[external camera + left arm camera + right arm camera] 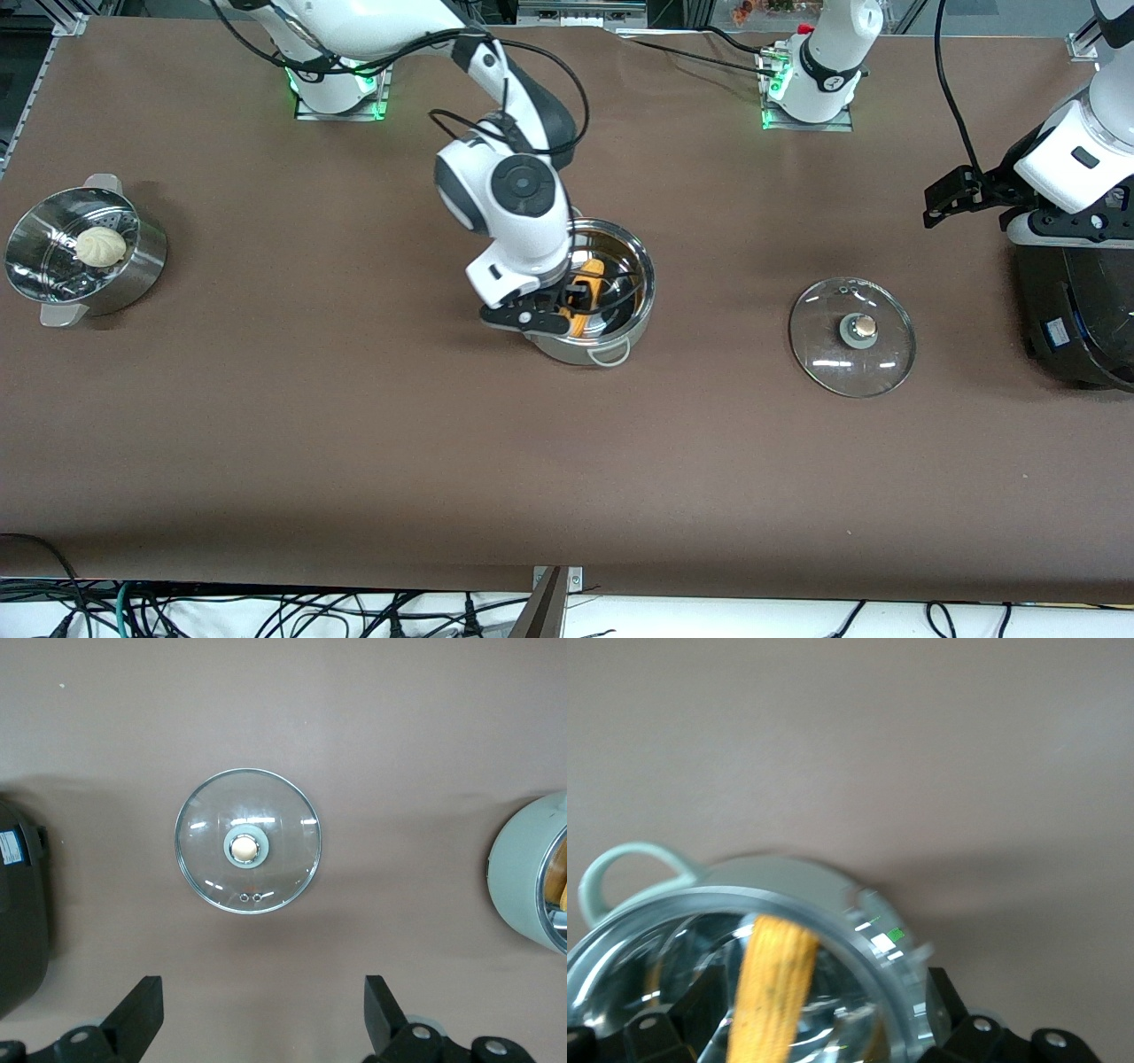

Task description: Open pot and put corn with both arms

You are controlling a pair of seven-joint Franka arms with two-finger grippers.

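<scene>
Corn [586, 288] sits in the pot [595, 297]; right pincer [540, 315] apart over it, empty. Left pincer [264, 1014] apart, waiting above the lid [852, 336] on the counter [354, 443]. Lift your right arm straight up.

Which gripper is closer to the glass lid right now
Left. The left gripper hangs open over the glass lid, while the right gripper is open at the pot, over the corn.

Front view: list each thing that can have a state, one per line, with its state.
pot: open, lid off, corn inside.
corn: in the pot, leaning on its wall, released.
lid: flat on the table, knob up, toward the left arm's end.
right gripper: jaws open, over the pot.
left gripper: jaws open, empty, waiting above the lid.
steamer bowl: uncovered, holds a bun.
</scene>
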